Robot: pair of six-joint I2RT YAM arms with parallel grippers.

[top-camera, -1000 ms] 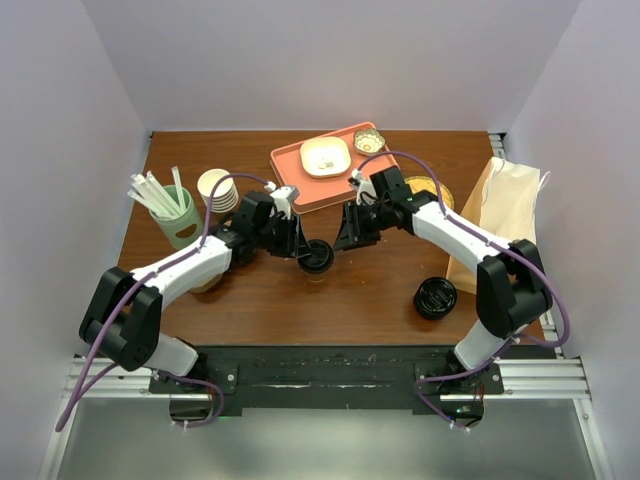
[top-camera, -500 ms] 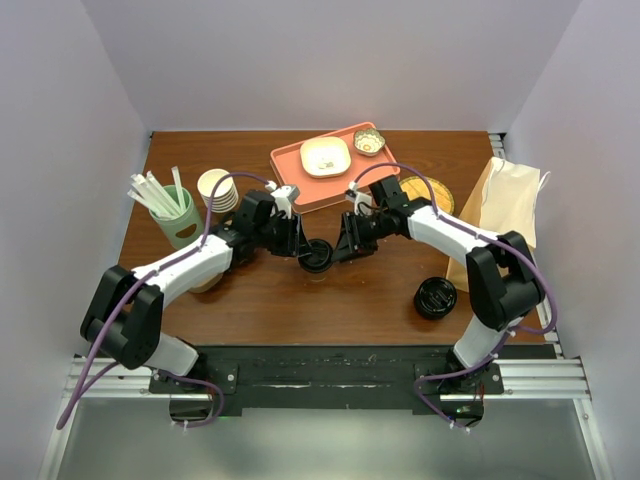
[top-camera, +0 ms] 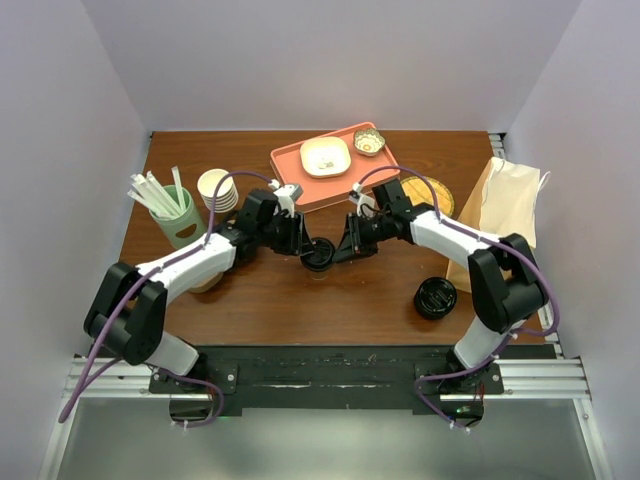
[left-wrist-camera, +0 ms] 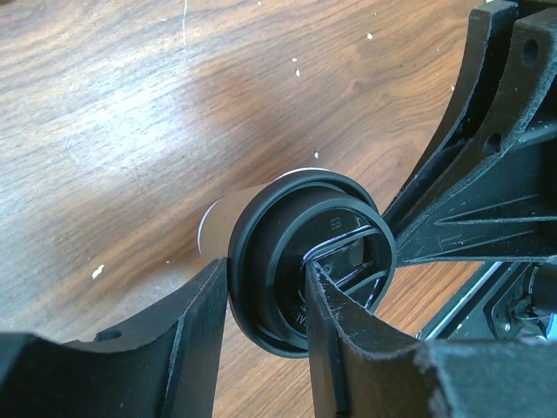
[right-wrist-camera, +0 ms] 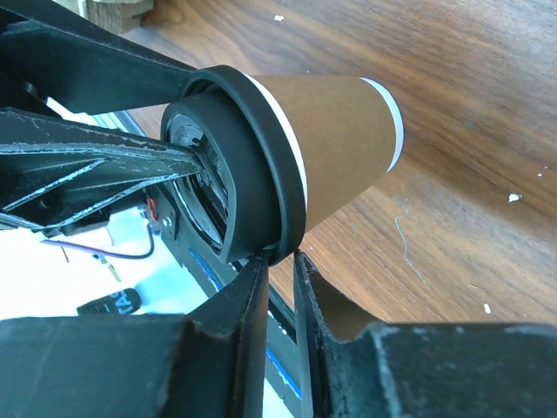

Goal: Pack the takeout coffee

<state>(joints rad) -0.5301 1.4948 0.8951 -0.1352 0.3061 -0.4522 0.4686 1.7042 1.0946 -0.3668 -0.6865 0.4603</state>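
The takeout coffee [top-camera: 318, 260], a brown paper cup [right-wrist-camera: 331, 148] with a black lid [left-wrist-camera: 287, 226], stands at the middle of the table between both grippers. My left gripper [top-camera: 303, 248] reaches it from the left. In the left wrist view this gripper [left-wrist-camera: 268, 270] is shut on the lid's rim, one finger outside it and one in the lid's recess. My right gripper [top-camera: 338, 250] comes in from the right. The right wrist view shows that gripper [right-wrist-camera: 280, 258] with its jaws narrow, pinching the lid's rim edge between the fingertips.
A brown paper bag [top-camera: 505, 215] lies at the right edge, with a loose black lid [top-camera: 436, 297] in front of it. An orange tray [top-camera: 330, 185] with dishes sits at the back. A stack of cream cups [top-camera: 217, 190] and a green cup of straws [top-camera: 175, 218] stand on the left.
My right gripper has stayed by the cup and narrowed its jaws onto the lid's rim. The left gripper has kept its hold and barely moved.
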